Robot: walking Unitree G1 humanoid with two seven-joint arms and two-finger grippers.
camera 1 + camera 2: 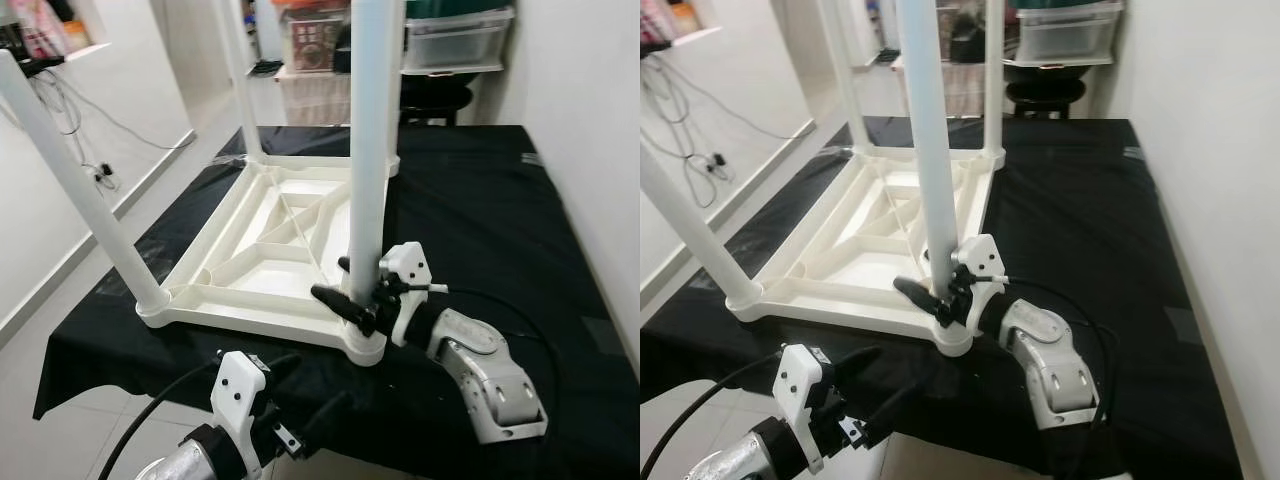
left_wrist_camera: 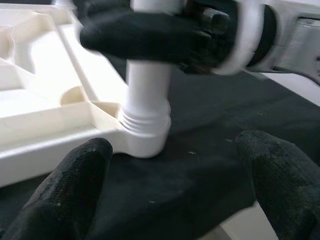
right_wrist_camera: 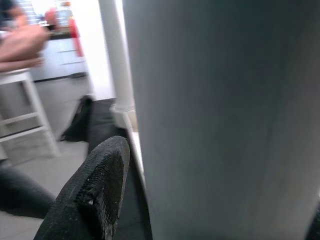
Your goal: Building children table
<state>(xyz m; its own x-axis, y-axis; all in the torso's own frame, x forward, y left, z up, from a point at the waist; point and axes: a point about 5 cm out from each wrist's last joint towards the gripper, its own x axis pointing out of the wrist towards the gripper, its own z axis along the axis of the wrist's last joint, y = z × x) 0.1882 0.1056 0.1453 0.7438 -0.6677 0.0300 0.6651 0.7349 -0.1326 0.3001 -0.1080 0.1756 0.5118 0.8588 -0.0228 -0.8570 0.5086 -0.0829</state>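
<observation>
Black cloth drapes the counter at frame center, where an upturned white children's table top lies with its legs pointing up. At lower center, the right gripper has its jaws open around the near right table leg, just above the threaded socket at the top's corner. At the bottom left, the left gripper hovers off the counter's near edge, jaws released and apart, holding nothing. Storage boxes stand in the background at upper right.
</observation>
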